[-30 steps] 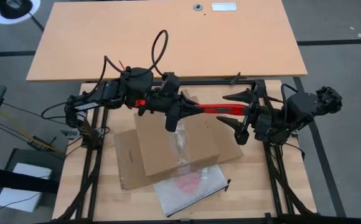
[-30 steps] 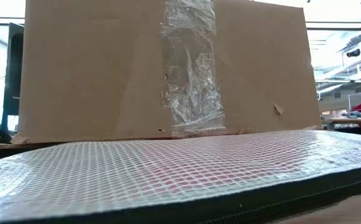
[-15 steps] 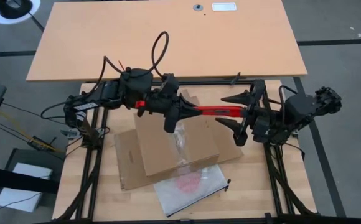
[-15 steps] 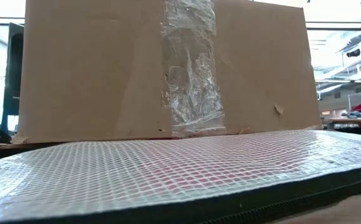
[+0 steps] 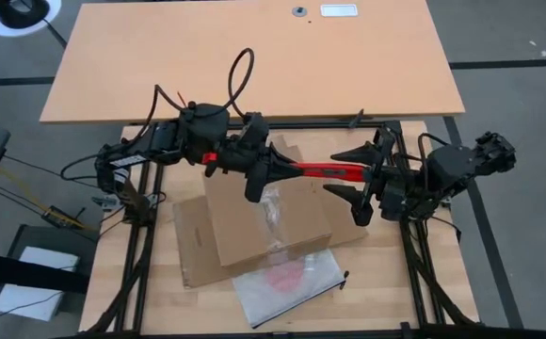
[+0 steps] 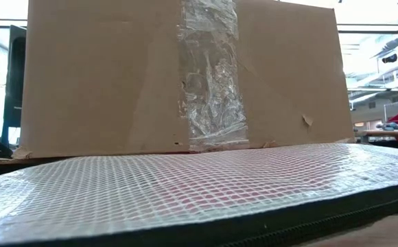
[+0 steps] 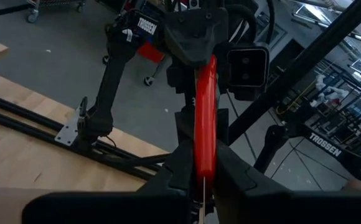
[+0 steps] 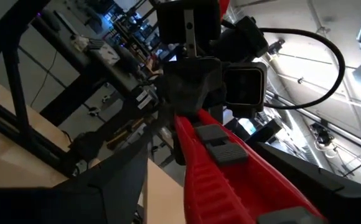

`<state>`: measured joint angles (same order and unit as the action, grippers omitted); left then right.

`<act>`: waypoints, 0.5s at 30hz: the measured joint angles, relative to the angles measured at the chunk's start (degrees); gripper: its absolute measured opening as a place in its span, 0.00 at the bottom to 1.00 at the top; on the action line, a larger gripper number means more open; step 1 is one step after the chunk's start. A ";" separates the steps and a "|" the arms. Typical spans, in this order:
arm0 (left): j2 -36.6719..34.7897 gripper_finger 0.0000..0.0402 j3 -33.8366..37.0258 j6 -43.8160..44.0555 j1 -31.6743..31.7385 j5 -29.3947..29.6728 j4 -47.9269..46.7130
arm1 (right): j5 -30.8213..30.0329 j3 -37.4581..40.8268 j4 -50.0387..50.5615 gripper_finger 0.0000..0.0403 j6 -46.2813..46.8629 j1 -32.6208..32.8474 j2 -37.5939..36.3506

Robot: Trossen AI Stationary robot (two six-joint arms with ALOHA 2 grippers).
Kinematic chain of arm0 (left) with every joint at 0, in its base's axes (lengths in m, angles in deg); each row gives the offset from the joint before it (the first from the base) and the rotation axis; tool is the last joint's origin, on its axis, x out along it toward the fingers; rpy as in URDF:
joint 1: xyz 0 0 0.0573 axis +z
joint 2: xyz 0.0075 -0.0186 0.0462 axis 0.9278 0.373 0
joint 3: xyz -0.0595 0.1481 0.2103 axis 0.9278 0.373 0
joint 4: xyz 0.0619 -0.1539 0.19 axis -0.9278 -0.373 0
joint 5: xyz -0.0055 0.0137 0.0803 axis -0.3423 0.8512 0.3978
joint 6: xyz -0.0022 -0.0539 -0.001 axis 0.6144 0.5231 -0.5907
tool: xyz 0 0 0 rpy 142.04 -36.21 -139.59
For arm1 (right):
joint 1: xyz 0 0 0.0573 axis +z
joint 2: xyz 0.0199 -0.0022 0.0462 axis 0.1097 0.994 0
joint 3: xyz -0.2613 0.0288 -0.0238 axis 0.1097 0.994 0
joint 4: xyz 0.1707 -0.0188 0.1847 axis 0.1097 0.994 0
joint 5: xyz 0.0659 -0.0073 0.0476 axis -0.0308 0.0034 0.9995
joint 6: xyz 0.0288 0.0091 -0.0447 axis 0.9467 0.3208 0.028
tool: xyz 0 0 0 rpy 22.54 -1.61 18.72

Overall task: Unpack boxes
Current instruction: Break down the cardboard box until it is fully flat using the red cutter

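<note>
High view: the left gripper is clamped on a red-handled box cutter above the cardboard box at the table's middle — the right gripper, fingers spread wide, straddles the handle.
</note>
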<state>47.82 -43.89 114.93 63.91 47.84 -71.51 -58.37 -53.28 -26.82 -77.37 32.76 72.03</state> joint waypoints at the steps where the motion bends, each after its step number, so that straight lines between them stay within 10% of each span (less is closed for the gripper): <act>1: 0.02 0.10 0.00 -0.01 0.00 0.01 0.00 | 0.00 0.00 0.00 0.73 0.00 0.00 0.00; 15: 0.07 0.10 0.04 -0.25 0.07 0.02 -0.19 | -0.07 0.00 0.04 0.73 2.95 -0.33 0.27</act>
<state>47.89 -43.84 114.68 63.98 47.86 -71.70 -58.44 -53.28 -26.78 -74.42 32.43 72.30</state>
